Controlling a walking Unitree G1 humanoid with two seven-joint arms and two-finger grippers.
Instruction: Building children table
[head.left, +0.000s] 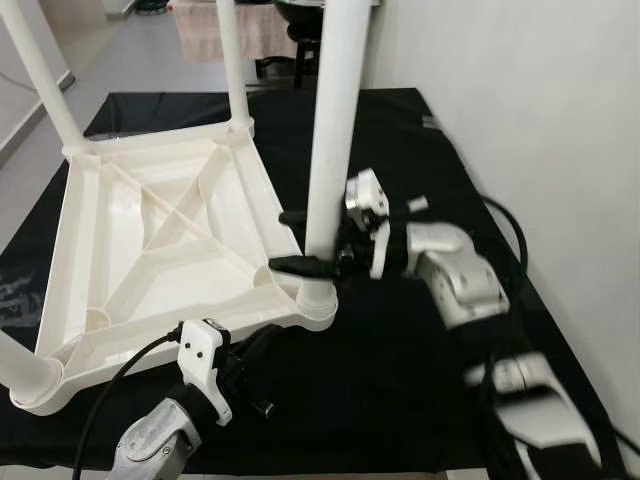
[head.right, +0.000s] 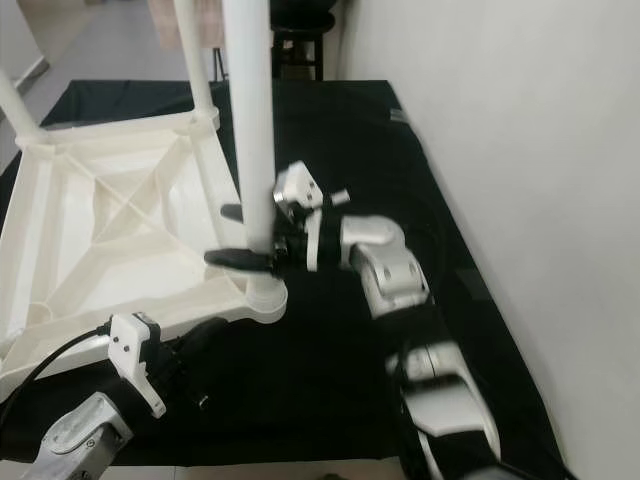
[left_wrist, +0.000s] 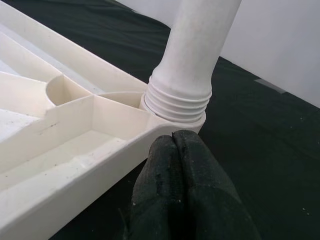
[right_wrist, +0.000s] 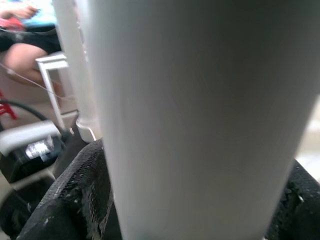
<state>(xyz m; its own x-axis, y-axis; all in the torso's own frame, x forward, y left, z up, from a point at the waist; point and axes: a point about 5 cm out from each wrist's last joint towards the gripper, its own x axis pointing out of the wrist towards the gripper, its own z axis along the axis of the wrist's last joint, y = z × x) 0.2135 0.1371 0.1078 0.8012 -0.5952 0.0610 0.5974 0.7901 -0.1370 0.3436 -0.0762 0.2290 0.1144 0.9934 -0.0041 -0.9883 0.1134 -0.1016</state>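
Observation:
The white plastic children's table lies upside down on a black cloth. Its near-right leg stands upright in the corner socket, and the leg's threaded base shows just above the socket. My right gripper is shut on this leg low down, one black finger on each side. My left gripper is shut on nothing, its tips right by the table's near edge beside that socket. Three other legs point upward from the other corners.
A white wall runs close along the right side. A black cable loops by my right arm. A dark stool and a pinkish cloth stand beyond the far edge. A seated person appears in the right wrist view.

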